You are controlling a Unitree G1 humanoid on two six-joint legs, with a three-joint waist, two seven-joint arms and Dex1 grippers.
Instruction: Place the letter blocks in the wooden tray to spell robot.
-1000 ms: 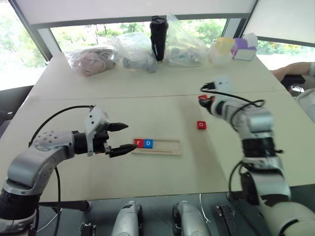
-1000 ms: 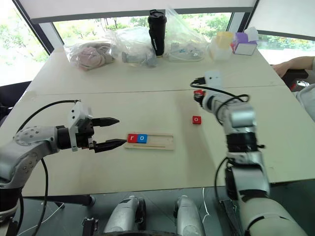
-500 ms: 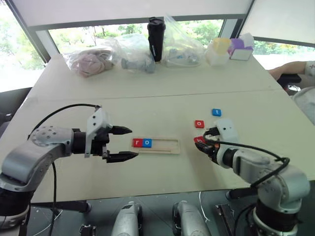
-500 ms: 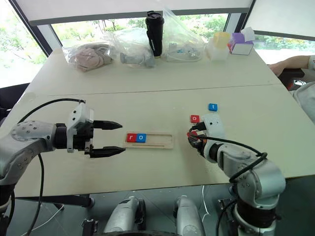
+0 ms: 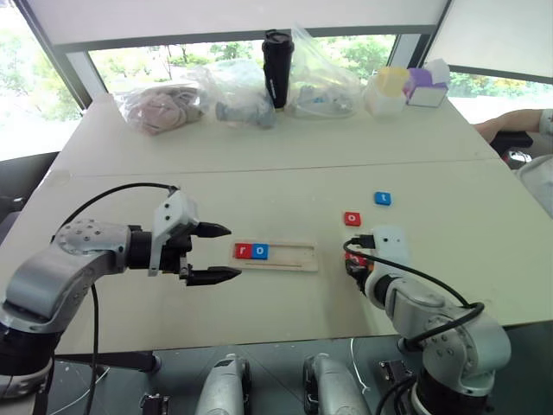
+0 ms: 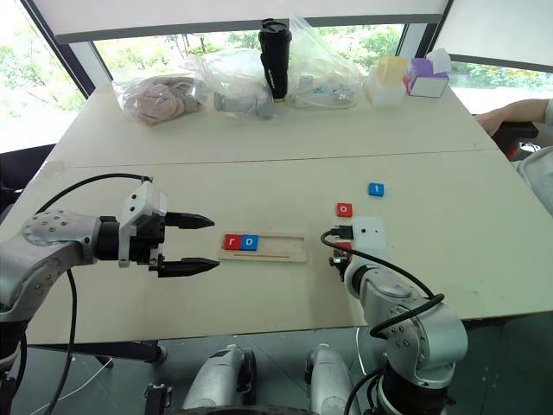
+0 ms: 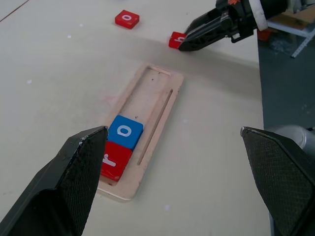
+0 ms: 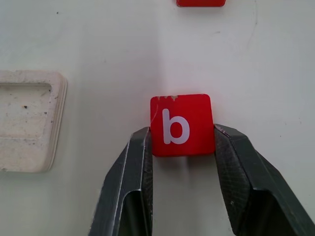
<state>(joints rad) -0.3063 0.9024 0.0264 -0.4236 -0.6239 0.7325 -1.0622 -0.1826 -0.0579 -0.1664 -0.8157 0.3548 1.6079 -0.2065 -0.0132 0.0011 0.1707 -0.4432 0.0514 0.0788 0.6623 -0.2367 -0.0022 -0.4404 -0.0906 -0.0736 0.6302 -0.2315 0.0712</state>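
Letter blocks: r, o seated at wooden tray (image 5: 275,257) left end; red b (image 8: 182,125) pinched in right claw (image 8: 182,142) beside tray. Left claw (image 5: 218,252) spread, empty. Risk: shallow edge grip, b twists or snags tray rim.

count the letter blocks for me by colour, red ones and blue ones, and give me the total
Red: 3, the r in the wooden tray, the loose o, and the b held by the right gripper.
Blue: 2, the o in the tray and the loose t.
Total: 5
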